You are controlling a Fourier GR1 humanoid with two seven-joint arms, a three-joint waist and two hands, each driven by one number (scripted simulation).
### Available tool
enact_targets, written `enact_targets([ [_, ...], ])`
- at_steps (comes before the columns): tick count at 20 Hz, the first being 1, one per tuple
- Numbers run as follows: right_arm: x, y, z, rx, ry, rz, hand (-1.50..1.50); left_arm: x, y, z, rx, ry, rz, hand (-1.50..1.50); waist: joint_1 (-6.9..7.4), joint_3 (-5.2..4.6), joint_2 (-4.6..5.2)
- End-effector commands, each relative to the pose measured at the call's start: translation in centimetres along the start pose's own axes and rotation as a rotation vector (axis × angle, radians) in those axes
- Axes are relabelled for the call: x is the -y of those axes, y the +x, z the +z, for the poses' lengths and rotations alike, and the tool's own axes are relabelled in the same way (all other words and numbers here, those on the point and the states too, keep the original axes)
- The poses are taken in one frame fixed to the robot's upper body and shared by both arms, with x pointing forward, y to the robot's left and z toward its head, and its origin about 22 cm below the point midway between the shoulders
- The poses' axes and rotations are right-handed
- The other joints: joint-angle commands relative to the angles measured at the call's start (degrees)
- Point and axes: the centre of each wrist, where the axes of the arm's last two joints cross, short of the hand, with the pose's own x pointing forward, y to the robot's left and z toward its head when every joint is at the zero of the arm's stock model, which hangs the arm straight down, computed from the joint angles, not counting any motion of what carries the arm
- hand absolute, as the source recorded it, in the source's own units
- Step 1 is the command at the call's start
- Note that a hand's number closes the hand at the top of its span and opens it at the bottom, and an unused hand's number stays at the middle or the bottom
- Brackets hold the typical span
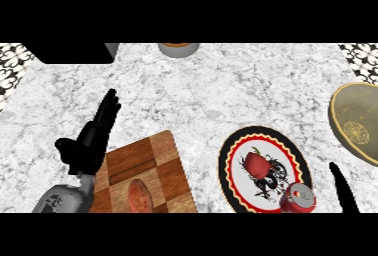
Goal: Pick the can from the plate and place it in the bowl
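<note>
Standing on the patterned round plate's (235, 150) rim by the speckled grey counter's (221, 85) near edge, the red metal can (298, 198) is not yet held; beside it the right hand (341, 187) is extended straight-fingered, presumably to approach; the left hand (92, 137) is rested open.

Edges cut several things short
The right robot hand (342, 187) shows only as a black sliver at the lower edge; the bowl (354, 122) runs off the right side, the wooden board (159, 165) off the bottom, a round pot (178, 49) off the top
</note>
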Motion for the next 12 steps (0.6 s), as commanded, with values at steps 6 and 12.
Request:
enact_targets([
  [6, -0.8, -2.3, -1.5, -0.04, 0.023, -0.115, -1.5, -1.5, 0.6, -0.1, -0.003, -0.01, -0.001, 0.0, 0.21, 0.02, 0.04],
  [12, -1.5, -5.0, -0.8, -0.031, 0.012, -0.135, -1.5, -0.6, 0.1, 0.6, -0.001, -0.001, -0.002, 0.0, 0.03, 0.02, -0.02],
])
